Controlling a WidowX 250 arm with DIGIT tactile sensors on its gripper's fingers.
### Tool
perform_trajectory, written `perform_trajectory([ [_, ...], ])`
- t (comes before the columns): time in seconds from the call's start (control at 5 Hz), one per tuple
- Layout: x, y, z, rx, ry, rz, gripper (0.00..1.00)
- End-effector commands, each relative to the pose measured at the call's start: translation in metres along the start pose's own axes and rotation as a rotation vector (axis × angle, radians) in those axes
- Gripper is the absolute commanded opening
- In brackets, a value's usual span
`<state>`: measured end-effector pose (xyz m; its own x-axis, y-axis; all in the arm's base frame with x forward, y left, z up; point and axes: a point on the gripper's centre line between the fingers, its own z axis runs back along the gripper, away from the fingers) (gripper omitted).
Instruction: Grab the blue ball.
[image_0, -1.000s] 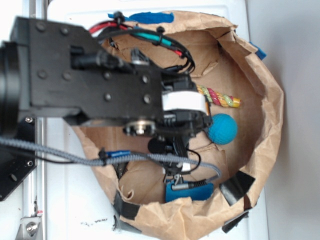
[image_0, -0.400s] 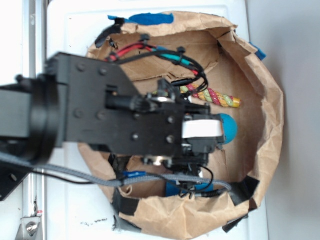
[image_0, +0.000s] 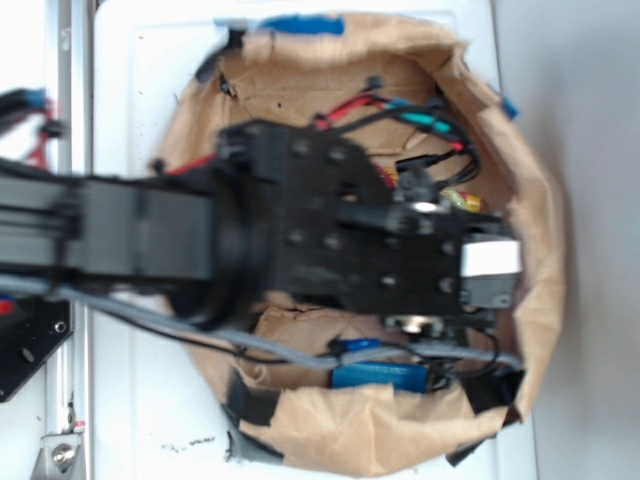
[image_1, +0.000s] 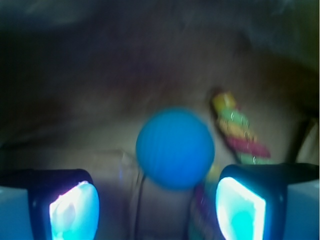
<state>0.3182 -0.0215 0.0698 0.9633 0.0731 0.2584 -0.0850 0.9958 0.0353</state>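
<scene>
In the wrist view the blue ball lies on brown paper just ahead of my gripper, slightly right of the middle of the gap. The gripper is open, and its two glowing pads stand wide apart with nothing between them. The ball is not touching either pad. In the exterior view my arm covers the ball and the fingers completely.
A striped rope toy lies behind the ball, its tip showing past the arm. A flat dark-blue block sits by the near wall of the brown paper bowl. Cables loop over the arm.
The arm has swung right and forward across the paper bowl. It now covers the blue ball, which showed beside the gripper in the exterior view a second ago.
</scene>
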Motion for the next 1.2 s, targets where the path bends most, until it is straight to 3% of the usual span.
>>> perform_trajectory([
  [0.0,0.023,-0.008,0.008,0.001,-0.057,-0.007,1.00],
  [0.6,0.024,-0.006,-0.021,0.072,-0.090,-0.035,1.00],
  [0.8,0.024,-0.005,-0.020,0.067,-0.092,-0.028,0.00],
  [1.0,0.023,-0.005,-0.020,0.077,-0.098,-0.033,0.00],
])
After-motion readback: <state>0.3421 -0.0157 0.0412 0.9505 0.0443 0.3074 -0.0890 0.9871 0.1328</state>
